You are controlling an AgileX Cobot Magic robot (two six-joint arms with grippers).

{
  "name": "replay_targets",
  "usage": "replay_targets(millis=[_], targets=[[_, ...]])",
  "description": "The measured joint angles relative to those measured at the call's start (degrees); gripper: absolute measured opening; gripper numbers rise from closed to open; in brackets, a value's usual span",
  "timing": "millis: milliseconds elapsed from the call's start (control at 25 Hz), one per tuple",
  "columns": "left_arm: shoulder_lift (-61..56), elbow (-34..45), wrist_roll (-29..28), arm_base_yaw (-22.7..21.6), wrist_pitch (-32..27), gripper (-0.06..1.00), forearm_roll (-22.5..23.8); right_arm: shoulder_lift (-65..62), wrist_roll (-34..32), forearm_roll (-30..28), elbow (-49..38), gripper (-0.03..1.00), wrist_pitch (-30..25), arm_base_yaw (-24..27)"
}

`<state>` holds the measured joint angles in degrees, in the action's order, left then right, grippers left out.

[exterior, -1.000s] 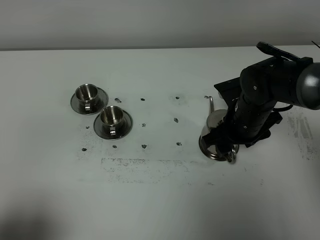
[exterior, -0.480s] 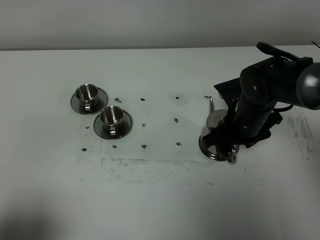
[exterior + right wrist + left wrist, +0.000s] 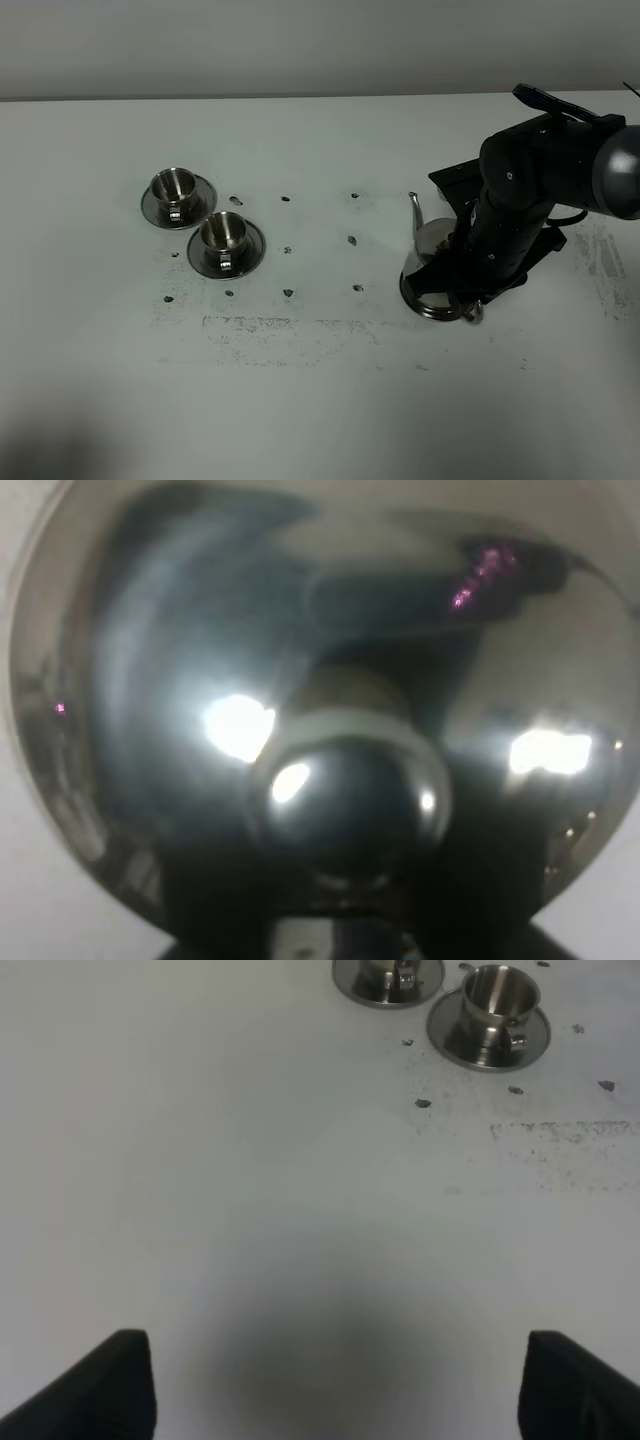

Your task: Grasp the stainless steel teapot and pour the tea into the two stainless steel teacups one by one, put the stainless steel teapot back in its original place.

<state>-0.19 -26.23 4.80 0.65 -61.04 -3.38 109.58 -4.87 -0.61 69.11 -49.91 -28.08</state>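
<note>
Item: stainless steel teapot point(image 3: 431, 243), standing upright on the right half of a white table point(image 3: 320, 410), its thin spout point(image 3: 414, 206) pointing toward the far edge and its loop handle point(image 3: 470, 311) showing at the near side below the arm. Its lid knob point(image 3: 345, 790) fills the right wrist view at very close range. The right arm point(image 3: 540, 180) comes down over the pot from the right and hides most of its body. The right gripper point(image 3: 468, 288) sits low over the lid, but its jaws are hidden, so how wide they stand cannot be told. Item: two teacups on the left half, the far teacup point(image 3: 175, 184) and the near teacup point(image 3: 225, 231), each on a round saucer point(image 3: 252, 256). The saucer rims are just beside one another, and contact between them cannot be judged. Room: a wide stretch of tabletop lies between cups and teapot, marked only by dark specks point(image 3: 352, 240) and a scuffed band point(image 3: 290, 326) nearer the front. The cups are well apart from the pot, and the table's far edge runs well behind all three. Item: left gripper point(image 3: 335, 1385), hovering over bare table near the cups, fingertips point(image 3: 120, 1380) spread wide with nothing between them.
</note>
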Motion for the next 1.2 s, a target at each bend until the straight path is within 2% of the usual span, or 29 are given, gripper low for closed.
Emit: replay_targets(millis=[80, 840, 1200], targets=[[0.0, 0.0, 0.0, 0.0, 0.0, 0.72, 0.0, 0.0, 0.02, 0.04, 0.0, 0.17, 0.0, 0.0], [0.0, 0.0, 0.0, 0.0, 0.0, 0.72, 0.0, 0.0, 2.12, 1.1, 0.0, 0.17, 0.16, 0.0], [0.0, 0.0, 0.0, 0.0, 0.0, 0.72, 0.0, 0.0, 3.4, 1.49, 3.74, 0.17, -3.43, 0.0]])
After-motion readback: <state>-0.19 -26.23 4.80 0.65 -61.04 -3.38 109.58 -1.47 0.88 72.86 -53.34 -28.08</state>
